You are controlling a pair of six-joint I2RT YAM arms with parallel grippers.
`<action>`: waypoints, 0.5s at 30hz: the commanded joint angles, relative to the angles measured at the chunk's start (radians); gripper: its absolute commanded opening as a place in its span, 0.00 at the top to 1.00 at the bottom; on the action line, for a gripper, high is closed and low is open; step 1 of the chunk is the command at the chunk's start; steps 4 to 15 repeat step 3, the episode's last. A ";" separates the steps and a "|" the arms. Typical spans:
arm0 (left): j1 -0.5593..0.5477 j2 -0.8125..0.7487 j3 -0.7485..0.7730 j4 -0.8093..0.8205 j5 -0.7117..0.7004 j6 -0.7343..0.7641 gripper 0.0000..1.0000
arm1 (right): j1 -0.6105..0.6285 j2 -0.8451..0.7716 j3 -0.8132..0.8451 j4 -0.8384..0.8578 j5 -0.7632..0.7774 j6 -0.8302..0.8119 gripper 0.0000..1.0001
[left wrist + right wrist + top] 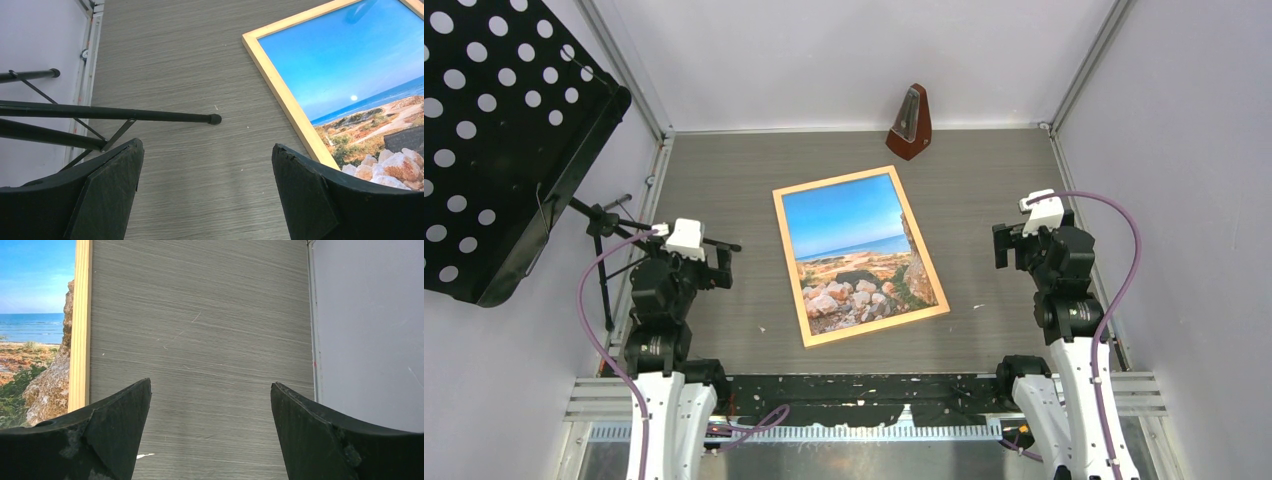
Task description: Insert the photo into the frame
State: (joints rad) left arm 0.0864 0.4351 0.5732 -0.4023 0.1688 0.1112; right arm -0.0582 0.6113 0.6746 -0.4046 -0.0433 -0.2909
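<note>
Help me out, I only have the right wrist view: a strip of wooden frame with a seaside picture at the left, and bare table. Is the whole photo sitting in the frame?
Observer: Yes. In the top view the photo fills the frame on all four sides, lying flat.
Operator: Is the left gripper holding anything?
Observer: No. The left gripper is open and empty, off the frame's left side.
Operator: Anything else out there?
Observer: A metronome stands at the far edge of the table, apart from the frame.
</note>
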 commanded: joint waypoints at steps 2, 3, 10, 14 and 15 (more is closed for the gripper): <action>0.014 0.005 0.018 0.017 0.024 -0.005 0.01 | 0.000 -0.005 0.009 0.032 -0.012 -0.006 0.05; 0.016 0.004 0.018 0.016 0.027 -0.004 0.01 | 0.000 -0.007 0.009 0.030 -0.015 -0.007 0.05; 0.016 0.004 0.018 0.016 0.027 -0.004 0.01 | 0.000 -0.007 0.009 0.030 -0.015 -0.007 0.05; 0.016 0.004 0.018 0.016 0.027 -0.004 0.01 | 0.000 -0.007 0.009 0.030 -0.015 -0.007 0.05; 0.016 0.004 0.018 0.016 0.027 -0.004 0.01 | 0.000 -0.007 0.009 0.030 -0.015 -0.007 0.05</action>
